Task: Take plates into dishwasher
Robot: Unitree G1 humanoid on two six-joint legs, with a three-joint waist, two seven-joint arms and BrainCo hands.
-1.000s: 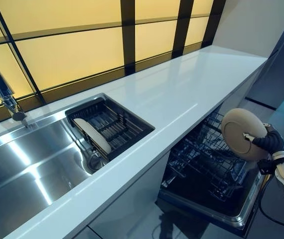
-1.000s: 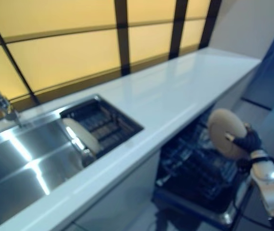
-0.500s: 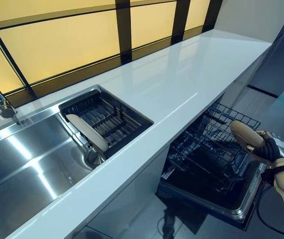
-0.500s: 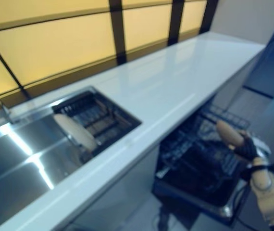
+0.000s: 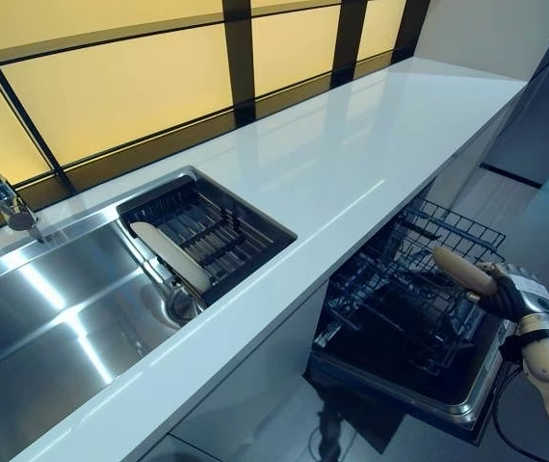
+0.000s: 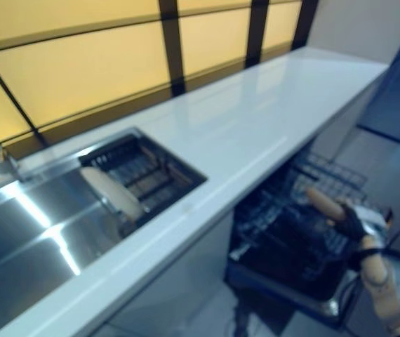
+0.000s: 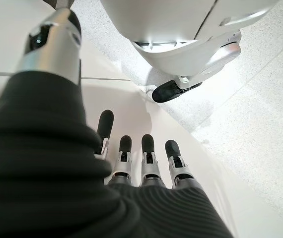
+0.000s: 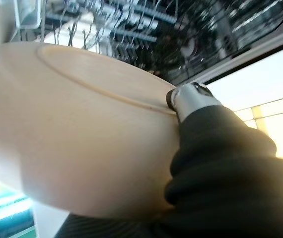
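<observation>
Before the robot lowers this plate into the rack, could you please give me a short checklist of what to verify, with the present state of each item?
1. Plate held in the right hand: ok, thumb pressed on its face in the right wrist view.
2. Dishwasher rack pulled out and open: ok.
3. Plate above the rack: ok, it hangs over the rack's right part, tilted.
4. Free slot under the plate: ok, the rack is empty there.
5. Left hand out of the way: ok, open, away from the dishwasher.
6. Second plate waiting in the sink basket: ok.
</observation>
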